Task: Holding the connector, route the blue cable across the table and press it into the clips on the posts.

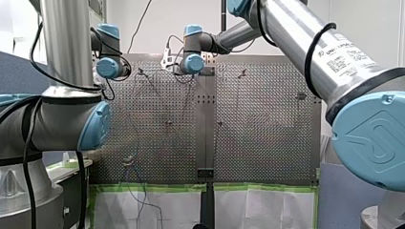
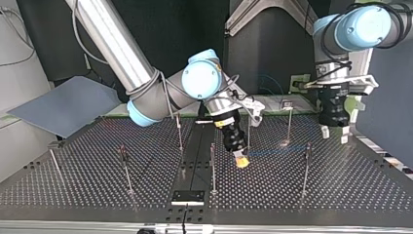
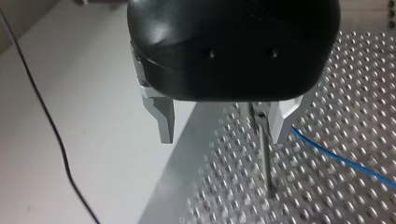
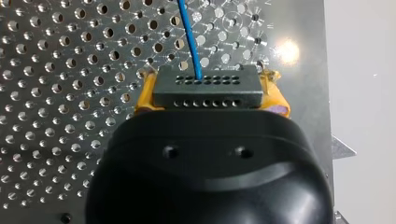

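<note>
Right gripper (image 4: 208,87): my yellow pads are clamped on the dark connector (image 4: 205,95).
Blue cable (image 4: 190,37): leaves the connector over the perforated table (image 4: 70,70).
Left gripper (image 3: 224,135): my metal fingers stand apart, with a post (image 3: 265,154) between them.
Right arm label (image 1: 344,55): print too small to read.

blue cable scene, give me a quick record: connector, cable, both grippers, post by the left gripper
connector: dark block between right gripper's yellow pads
blue cable: leaves connector, runs ahead over perforated table
right gripper: shut on connector
left gripper: open, metal fingers either side of post
post: upright, near one finger; blue cable passes beside it
</note>
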Available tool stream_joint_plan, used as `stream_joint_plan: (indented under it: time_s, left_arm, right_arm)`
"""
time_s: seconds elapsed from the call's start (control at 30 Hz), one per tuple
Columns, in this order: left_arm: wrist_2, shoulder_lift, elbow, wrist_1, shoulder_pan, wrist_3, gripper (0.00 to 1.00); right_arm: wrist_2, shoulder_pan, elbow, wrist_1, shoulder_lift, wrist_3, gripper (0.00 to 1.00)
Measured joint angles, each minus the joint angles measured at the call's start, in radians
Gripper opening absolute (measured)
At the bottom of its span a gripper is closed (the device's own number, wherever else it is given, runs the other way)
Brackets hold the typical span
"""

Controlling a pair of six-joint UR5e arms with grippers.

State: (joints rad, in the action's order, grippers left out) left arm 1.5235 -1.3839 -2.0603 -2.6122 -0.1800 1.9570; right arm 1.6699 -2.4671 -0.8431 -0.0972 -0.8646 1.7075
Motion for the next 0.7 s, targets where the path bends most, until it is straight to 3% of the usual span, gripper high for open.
stream_joint_plan:
  time_s: [0.27,0.53,0.7]
  left_arm:
    - [-0.068,0.0,0.015,0.0,0.026,-0.022,1.0]
    - [-0.137,-0.037,0.054,-0.048,0.057,-0.082,1.0]
    - [-0.158,-0.035,0.07,-0.055,0.074,-0.109,1.0]
  right_arm:
    - [0.009,-0.002,0.0,0.007,0.0,0.0,0.0]
    - [0.01,0.002,0.0,0.019,0.0,0.006,0.0]
    - [0.01,0.006,0.0,0.023,0.0,0.009,0.0]
